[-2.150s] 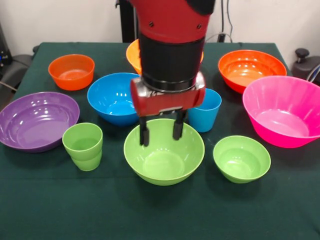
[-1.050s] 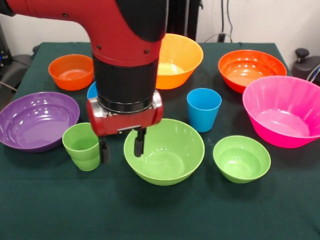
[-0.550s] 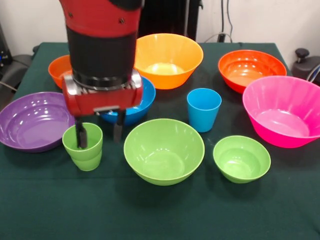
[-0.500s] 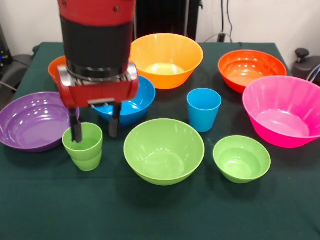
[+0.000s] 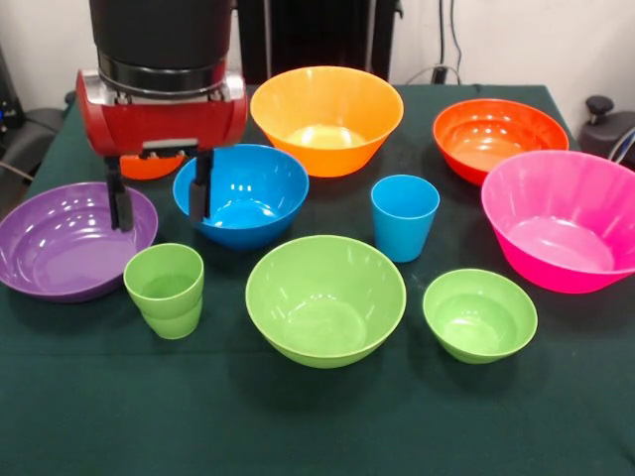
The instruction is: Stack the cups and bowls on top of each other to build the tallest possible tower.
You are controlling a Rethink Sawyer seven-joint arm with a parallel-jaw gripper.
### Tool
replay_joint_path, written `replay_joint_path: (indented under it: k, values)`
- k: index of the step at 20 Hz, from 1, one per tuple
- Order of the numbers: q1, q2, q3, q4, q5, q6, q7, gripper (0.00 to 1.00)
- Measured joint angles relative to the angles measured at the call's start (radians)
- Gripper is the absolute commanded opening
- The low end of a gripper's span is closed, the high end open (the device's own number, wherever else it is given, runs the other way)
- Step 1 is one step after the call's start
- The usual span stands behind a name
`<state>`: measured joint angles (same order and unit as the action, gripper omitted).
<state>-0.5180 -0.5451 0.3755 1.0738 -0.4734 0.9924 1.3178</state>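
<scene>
Front view, nearest me: the big green bowl (image 5: 325,297) and the small green bowl (image 5: 480,313) sit apart on the dark desk (image 5: 317,426), with the green cup (image 5: 165,290) upright at the left and nothing in it. Behind them stands the blue cup (image 5: 405,216), also alone, then the blue bowl (image 5: 241,194), the purple bowl (image 5: 69,238) at the left and the pink bowl (image 5: 562,218) at the right. Farthest back are the yellow-orange bowl (image 5: 325,117), the orange bowl (image 5: 499,135) and a smaller orange bowl (image 5: 149,164), mostly hidden behind the arm.

What has just changed: half a second ago my pincer (image 5: 159,198) hovered above the green cup's rim, no finger inside; now it has risen and drifted back, hanging between the purple and blue bowls. Its fingers are spread wide and carry nothing. The cup stayed where it was, so I judge that grab never closed. Nothing is stacked yet; every cup and bowl rests singly on the desk, and the tower has not begun.

I can read no brand, label or writing on any piece or on the arm.
</scene>
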Motion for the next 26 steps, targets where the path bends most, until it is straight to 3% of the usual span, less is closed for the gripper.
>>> replay_joint_path:
  k: [14,26]
  values:
    - [-0.076,0.012,0.000,0.147,-0.056,-0.074,0.000,1.00]
    - [-0.080,0.050,0.003,0.179,-0.079,-0.132,0.000,1.00]
